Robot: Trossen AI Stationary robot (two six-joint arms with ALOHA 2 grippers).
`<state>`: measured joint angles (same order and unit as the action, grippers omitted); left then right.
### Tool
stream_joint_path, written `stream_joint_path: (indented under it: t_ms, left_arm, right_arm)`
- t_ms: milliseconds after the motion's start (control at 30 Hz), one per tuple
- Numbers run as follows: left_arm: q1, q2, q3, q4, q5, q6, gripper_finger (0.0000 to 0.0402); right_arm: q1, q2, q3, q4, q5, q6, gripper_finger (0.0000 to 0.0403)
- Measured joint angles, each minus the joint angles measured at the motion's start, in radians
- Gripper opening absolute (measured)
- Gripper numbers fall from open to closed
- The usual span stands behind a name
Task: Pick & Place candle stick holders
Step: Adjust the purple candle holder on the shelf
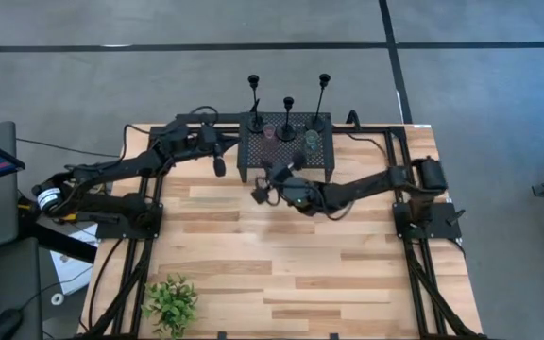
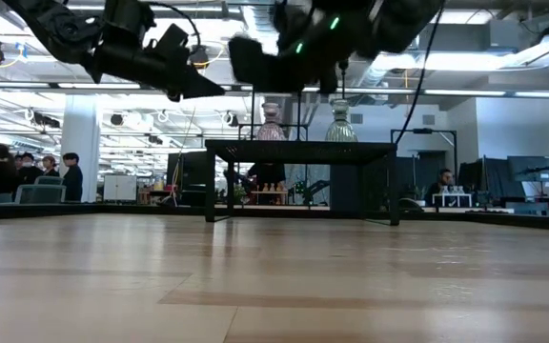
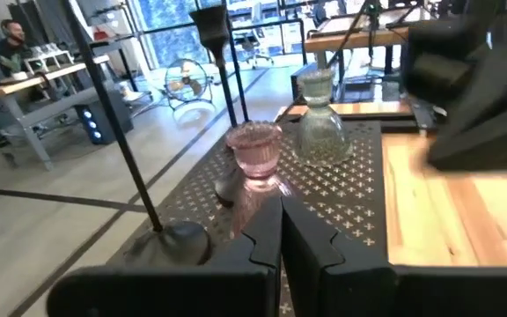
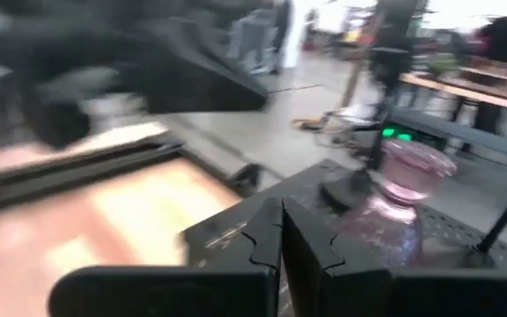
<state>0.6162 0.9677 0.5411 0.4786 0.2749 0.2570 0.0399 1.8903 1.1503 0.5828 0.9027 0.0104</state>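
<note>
Three slim black candle stick holders (image 1: 254, 104) (image 1: 288, 115) (image 1: 321, 102) stand upright on their round bases along the far edge of a black perforated stand (image 1: 253, 153). In the left wrist view two bases (image 3: 180, 239) and one top cup (image 3: 210, 24) show. My left gripper (image 1: 219, 168) hovers level at the stand's left end, shut on nothing (image 3: 280, 231). My right gripper (image 1: 259, 195) hangs just before the stand's near left corner, also shut on nothing (image 4: 280, 231).
A pink glass holder (image 3: 254, 146) and a clear glass holder (image 3: 320, 125) also stand on the perforated stand. A small green plant (image 1: 171, 300) sits near the table's near left corner. The wooden tabletop (image 1: 281, 274) lies open between the stand and the near edge.
</note>
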Motion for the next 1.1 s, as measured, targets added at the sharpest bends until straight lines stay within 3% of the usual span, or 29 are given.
stream_joint_path:
  t_ms: [233,400,767,1100]
  left_arm:
    - [0.015,0.106,0.0,0.107,0.049,0.001,0.0005]
    - [0.015,0.19,0.016,0.189,0.054,-0.001,0.0005]
    - [0.046,0.339,0.133,0.197,0.051,-0.003,0.0005]
    - [0.06,0.434,0.199,0.203,0.077,-0.013,0.0005]
  right_arm:
    - [0.088,-0.211,0.0,-0.462,-0.042,0.108,0.0]
    - [0.135,-0.307,-0.028,-0.634,-0.047,0.2,0.0]
    - [0.214,-0.461,-0.209,-0.652,-0.144,0.287,0.0]
    - [0.317,-0.539,-0.257,-0.658,-0.138,0.303,0.0]
